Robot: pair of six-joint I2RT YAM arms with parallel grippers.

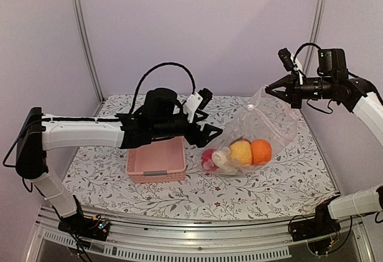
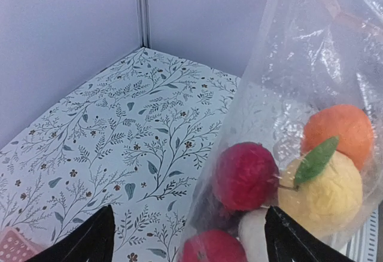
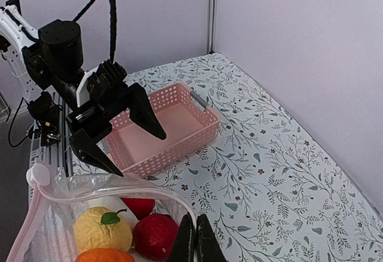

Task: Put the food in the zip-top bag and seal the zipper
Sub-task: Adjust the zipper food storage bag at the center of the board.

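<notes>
The clear zip-top bag (image 1: 272,121) hangs tilted from its top corner, where my right gripper (image 1: 269,87) is shut on the mouth edge. The right wrist view has those fingers (image 3: 195,243) pinched on the rim, with the pale pink zipper (image 3: 90,195) curving round the open mouth. Food lies in the bag's bottom on the table: two red pieces (image 1: 208,157), a white one (image 1: 222,158), a yellow one (image 1: 241,152) and an orange one (image 1: 261,151). My left gripper (image 1: 203,135) is open just left of the bag. In its wrist view the fingers (image 2: 90,241) straddle the bag's lower corner and a red fruit (image 2: 245,175).
A pink slatted basket (image 1: 157,160) stands empty on the floral table (image 1: 108,172), under the left arm. Lilac walls and metal posts (image 1: 84,34) close in the back and sides. The table's curved front edge (image 1: 197,217) runs near the arm bases.
</notes>
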